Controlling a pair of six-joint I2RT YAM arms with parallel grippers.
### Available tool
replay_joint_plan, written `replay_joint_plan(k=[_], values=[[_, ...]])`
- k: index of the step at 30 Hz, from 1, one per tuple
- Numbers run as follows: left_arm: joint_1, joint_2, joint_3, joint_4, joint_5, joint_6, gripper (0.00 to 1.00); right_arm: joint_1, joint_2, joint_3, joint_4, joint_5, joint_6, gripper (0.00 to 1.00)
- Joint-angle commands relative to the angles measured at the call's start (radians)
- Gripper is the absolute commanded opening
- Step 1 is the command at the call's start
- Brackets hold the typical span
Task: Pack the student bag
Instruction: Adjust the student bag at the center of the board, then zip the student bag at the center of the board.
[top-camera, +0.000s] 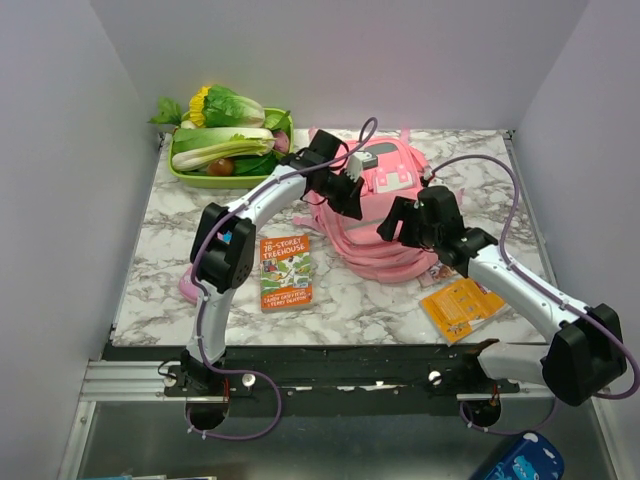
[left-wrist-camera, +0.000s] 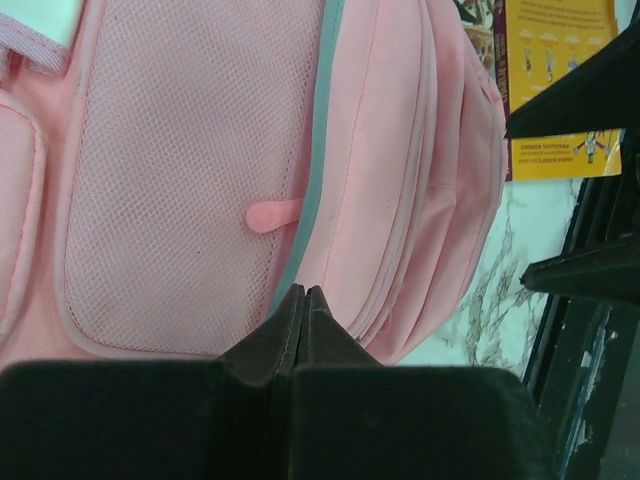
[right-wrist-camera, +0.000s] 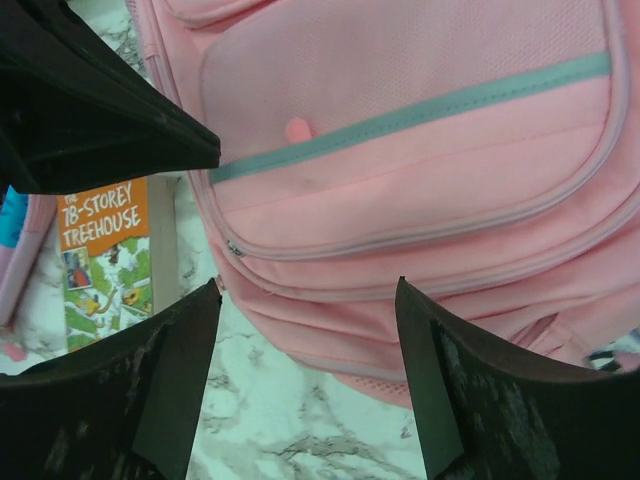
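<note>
Backpack (top-camera: 372, 238): made of soft, matt pink cloth; mesh panel (left-wrist-camera: 170, 180) woven fine and rough. Table (top-camera: 350, 310): topped with smooth marble-patterned surface. Book (top-camera: 285, 272): covered in printed paper.

Both arms are built of white tubular links joined by chunky black joint housings. The left arm (top-camera: 262, 200) has a small blue mark on the black housing at its elbow. The right arm (top-camera: 515, 285) has a bulkier black block, at 4 o'clock in the overhead view. A thin purple cable (top-camera: 197, 300) runs along each arm. The left tool (left-wrist-camera: 303, 293) is matte black with a white block behind it. The right tool (right-wrist-camera: 308, 285) has black wedge-shaped fingers (right-wrist-camera: 170, 400) with grey scuffs on their inner faces.
</note>
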Motion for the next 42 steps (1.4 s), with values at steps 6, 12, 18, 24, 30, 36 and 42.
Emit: replay_joint_plan(k=[6, 12, 18, 24, 30, 36, 42], values=[[0.025, -0.023, 0.018, -0.011, 0.008, -0.023, 0.30, 0.022, -0.061, -0.012, -0.098, 0.006, 0.164, 0.74], [0.060, -0.034, -0.042, 0.004, -0.085, -0.038, 0.65, 0.020, -0.057, -0.034, -0.106, 0.046, 0.180, 0.74], [0.077, -0.017, -0.046, 0.064, -0.156, -0.115, 0.83, 0.022, -0.063, -0.058, -0.087, 0.043, 0.178, 0.74], [0.074, 0.026, -0.014, 0.085, -0.131, -0.126, 0.84, 0.022, -0.064, -0.083, -0.066, 0.026, 0.189, 0.73], [0.056, 0.079, 0.009, 0.092, -0.111, -0.124, 0.85, 0.022, -0.047, -0.098, -0.057, 0.031, 0.196, 0.73], [0.054, 0.102, 0.021, 0.104, -0.139, -0.124, 0.86, 0.022, -0.047, -0.098, -0.049, 0.022, 0.193, 0.72], [0.051, 0.104, 0.044, 0.104, -0.067, -0.167, 0.18, 0.022, -0.026, -0.107, -0.026, -0.009, 0.198, 0.67]])
